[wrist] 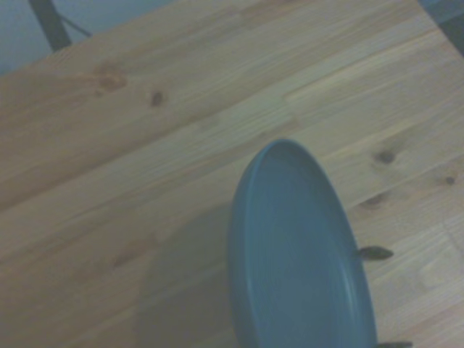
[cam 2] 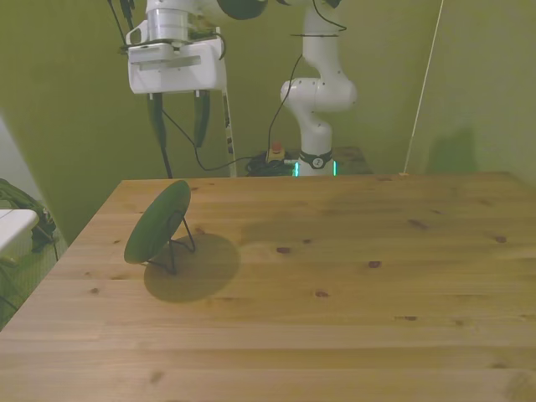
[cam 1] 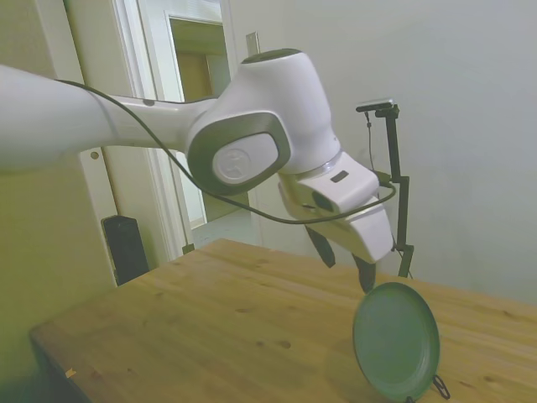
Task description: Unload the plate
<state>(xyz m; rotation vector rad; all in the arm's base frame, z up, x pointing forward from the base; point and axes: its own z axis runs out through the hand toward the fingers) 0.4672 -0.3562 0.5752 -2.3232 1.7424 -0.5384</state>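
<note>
The dark green plate (cam 1: 396, 340) (cam 2: 157, 222) (wrist: 301, 254) stands tilted on edge in a thin black wire stand (cam 2: 179, 247) on the wooden table (cam 2: 335, 285), at the front view's left. Small prongs of the stand (wrist: 373, 253) hold its lower rim. My gripper (cam 2: 178, 120) (cam 1: 346, 267) hangs in the air above the plate's top edge, apart from it. Its two dark fingers point down and stand open with nothing between them.
The table's left edge in the front view lies close beside the plate. Cables (cam 2: 209, 159) hang behind the table's far edge near the robot base (cam 2: 316, 159). A doorway (cam 1: 197, 126) and a dark speaker (cam 1: 126, 245) stand beyond the table in the side view.
</note>
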